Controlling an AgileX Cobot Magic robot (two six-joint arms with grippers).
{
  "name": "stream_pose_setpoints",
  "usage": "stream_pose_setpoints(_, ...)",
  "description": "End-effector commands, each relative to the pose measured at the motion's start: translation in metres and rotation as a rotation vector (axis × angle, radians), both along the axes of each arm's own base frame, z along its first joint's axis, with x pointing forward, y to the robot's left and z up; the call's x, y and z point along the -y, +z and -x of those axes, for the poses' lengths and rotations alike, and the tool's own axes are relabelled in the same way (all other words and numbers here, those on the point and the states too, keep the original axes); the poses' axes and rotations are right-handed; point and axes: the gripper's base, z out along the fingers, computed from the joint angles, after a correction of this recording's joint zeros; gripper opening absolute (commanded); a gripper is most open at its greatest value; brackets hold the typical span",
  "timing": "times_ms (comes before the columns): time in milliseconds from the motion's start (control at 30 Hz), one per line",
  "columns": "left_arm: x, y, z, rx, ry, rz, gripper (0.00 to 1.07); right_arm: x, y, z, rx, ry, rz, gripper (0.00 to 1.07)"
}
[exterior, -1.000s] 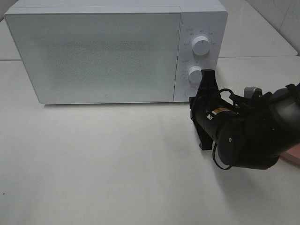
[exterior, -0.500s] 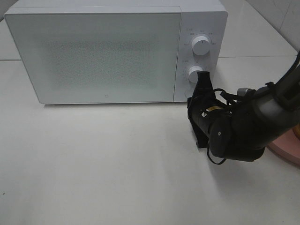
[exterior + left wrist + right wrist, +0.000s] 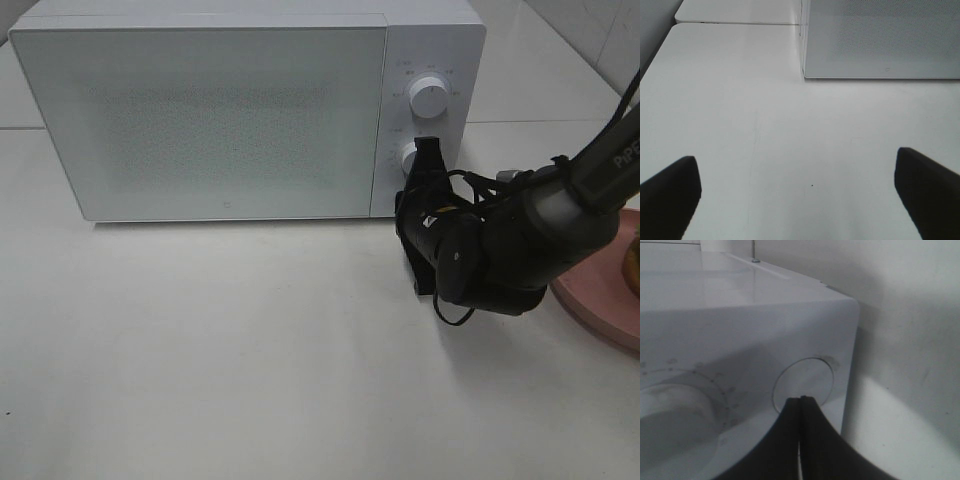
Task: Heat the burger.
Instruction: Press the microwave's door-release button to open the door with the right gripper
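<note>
Since the microwave (image 3: 220, 110) door is shut in the high view and the burger (image 3: 632, 262) sits outside on its pink plate (image 3: 598, 300) at the right edge, we judge the task barely begun. Opening the door, carrying the burger in, closing up and setting the dials are all left to do. We see the right claw (image 3: 428, 165) up against the lower corner of the control panel, below the upper dial (image 3: 428, 98). The burger lies behind its arm, well apart from its tips.

From the left wrist, we see the left claw (image 3: 795, 167) with fingers spread wide over the table (image 3: 740, 100), holding nothing. The microwave's front corner lies ahead of it, and no burger shows.

From the right wrist, we see the right claw's two fingers pressed together and empty, tips at the round button (image 3: 802, 377) beside the lower dial (image 3: 675, 410). Whether they touch it we cannot tell. We take the button for the door release, so opening looks like the step in hand. No burger appears here either.
</note>
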Motion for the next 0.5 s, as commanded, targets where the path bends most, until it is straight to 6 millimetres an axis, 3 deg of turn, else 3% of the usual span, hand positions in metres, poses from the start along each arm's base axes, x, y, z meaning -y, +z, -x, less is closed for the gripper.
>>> stream_pose_setpoints(33,0.0,0.0,0.003,0.028,-0.001,0.004,1.01,-0.001,-0.003,-0.002,-0.007,0.005,0.012,0.0)
stream_pose_setpoints(500,0.0,-0.001,0.003,0.027,-0.001,0.004,1.01,0.002,-0.007,-0.013,-0.001,-0.015,0.027,0.0)
